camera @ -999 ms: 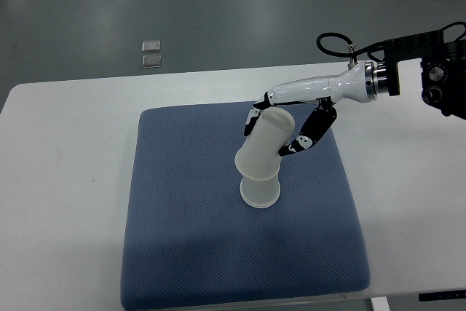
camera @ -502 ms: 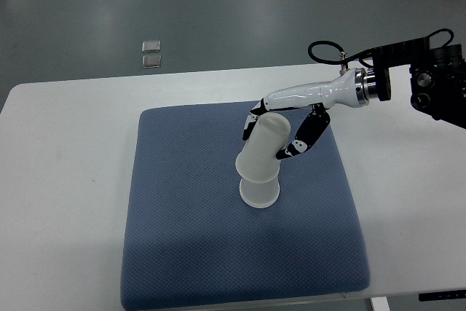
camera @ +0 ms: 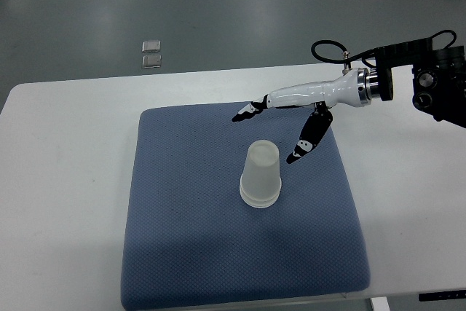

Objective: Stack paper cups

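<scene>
Right hand (camera: 280,125) fingers spread, holding nothing, just beyond and right of the upside-down stacked paper cups (camera: 261,175) near the blue mat (camera: 182,253) centre, toward the desk's far edge.

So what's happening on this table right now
A robot is stacking paper cups. Its right hand hangs open just above and behind the cup stack, holding nothing. The stack stands upside down, one cup nested over another, near the middle of a blue mat on a white table. The left arm is out of view.
</scene>
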### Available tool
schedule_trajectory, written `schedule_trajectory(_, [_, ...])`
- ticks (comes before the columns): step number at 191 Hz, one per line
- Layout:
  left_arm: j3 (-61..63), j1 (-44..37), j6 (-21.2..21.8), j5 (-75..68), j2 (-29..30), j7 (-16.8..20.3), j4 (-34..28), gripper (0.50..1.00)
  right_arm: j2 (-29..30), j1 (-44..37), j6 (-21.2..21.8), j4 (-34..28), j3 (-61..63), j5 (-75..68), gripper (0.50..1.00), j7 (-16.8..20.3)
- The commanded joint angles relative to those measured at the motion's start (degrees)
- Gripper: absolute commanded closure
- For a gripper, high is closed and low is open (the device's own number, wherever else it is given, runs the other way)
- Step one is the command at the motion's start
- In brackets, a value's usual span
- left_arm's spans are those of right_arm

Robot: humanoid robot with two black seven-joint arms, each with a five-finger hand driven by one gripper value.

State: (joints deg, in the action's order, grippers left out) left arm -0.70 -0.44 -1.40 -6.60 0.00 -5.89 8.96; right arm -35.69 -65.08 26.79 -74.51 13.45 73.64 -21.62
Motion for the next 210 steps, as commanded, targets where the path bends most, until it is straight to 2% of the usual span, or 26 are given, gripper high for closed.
schedule_trajectory(1, [0.00, 0.00, 0.00, 0.01, 0.00, 0.00, 0.00, 0.500, -0.35, 0.31, -0.07, 0.60, 0.53, -1.83, 0.576, 0.00])
schedule_trajectory(30, [0.00, 0.00, 0.00, 0.01, 0.00, 0.00, 0.00, 0.500, -1.14, 0.49, -1.04, 1.91, 0.44, -10.27, 0.576, 0.09])
schedule_trajectory(54, [0.00, 0.00, 0.09, 0.01, 0.00, 0.00, 0.00, 0.500, -1.14, 2.59, -2.44, 5.17, 0.09, -23.46, 0.576, 0.44])
schedule_trajectory(66, [0.00, 0.00, 0.00, 0.01, 0.00, 0.00, 0.00, 0.500, -0.70, 4.00, -2.44, 7.28, -0.18, -31.89, 0.576, 2.72])
schedule_trajectory(90, [0.00, 0.00, 0.00, 0.01, 0.00, 0.00, 0.00, 0.500, -0.26, 6.55, -2.71, 10.17, -0.44, -50.34, 0.576, 10.02])
schedule_trajectory(98, [0.00, 0.00, 0.00, 0.01, 0.00, 0.00, 0.00, 0.500, -0.35, 7.08, -3.15, 11.05, -0.44, -55.17, 0.576, 11.16])
schedule_trajectory(132, [0.00, 0.00, 0.00, 0.01, 0.00, 0.00, 0.00, 0.500, 0.36, 8.48, -6.58, 12.37, -0.44, -69.77, 0.576, 12.04])
schedule_trajectory(161, [0.00, 0.00, 0.00, 0.01, 0.00, 0.00, 0.00, 0.500, 1.50, 9.71, -7.98, 13.87, -0.44, -80.84, 0.576, 16.96])
schedule_trajectory(210, [0.00, 0.00, 0.00, 0.01, 0.00, 0.00, 0.00, 0.500, 2.99, 10.94, -9.92, 17.38, -0.44, -93.86, 0.576, 20.92])
